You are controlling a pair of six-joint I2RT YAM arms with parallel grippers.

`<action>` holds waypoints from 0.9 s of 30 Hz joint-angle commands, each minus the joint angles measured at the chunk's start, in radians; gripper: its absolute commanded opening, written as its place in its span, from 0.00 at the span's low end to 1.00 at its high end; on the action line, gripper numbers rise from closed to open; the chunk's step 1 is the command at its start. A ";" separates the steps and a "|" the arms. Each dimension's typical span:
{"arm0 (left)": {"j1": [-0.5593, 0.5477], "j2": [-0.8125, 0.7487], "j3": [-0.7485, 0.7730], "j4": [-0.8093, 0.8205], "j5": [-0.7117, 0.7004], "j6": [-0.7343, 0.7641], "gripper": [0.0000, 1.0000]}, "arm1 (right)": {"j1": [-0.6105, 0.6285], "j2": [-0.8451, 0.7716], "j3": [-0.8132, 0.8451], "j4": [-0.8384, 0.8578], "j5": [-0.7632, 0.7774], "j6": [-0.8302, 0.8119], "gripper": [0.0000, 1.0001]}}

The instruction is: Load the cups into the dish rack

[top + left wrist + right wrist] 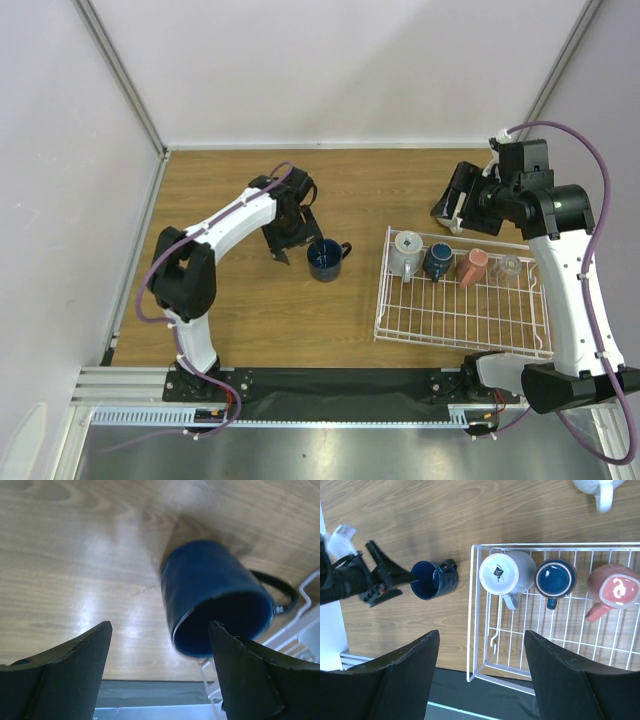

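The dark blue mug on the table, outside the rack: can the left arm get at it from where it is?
Probably yes. The left arm has its fingers open right beside the dark blue mug, with only bare table between them and nothing standing in the way.

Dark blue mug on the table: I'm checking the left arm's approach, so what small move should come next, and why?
Probably nudge the left gripper sideways to centre it on the dark blue mug. Its jaws stand open, the mug stands upright outside the dish rack, and the left wrist view shows it crowding one of the fingers rather than sitting midway.
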 commanded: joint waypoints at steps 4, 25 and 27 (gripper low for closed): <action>0.000 0.073 0.033 0.021 -0.010 -0.029 0.73 | -0.028 -0.034 0.014 -0.035 -0.004 -0.023 0.75; 0.039 -0.002 0.269 0.008 -0.077 0.230 0.00 | -0.047 0.087 0.108 -0.073 -0.048 -0.023 0.89; 0.040 -0.044 0.316 0.088 -0.076 0.287 0.00 | -0.061 0.118 0.161 -0.087 -0.079 -0.022 0.91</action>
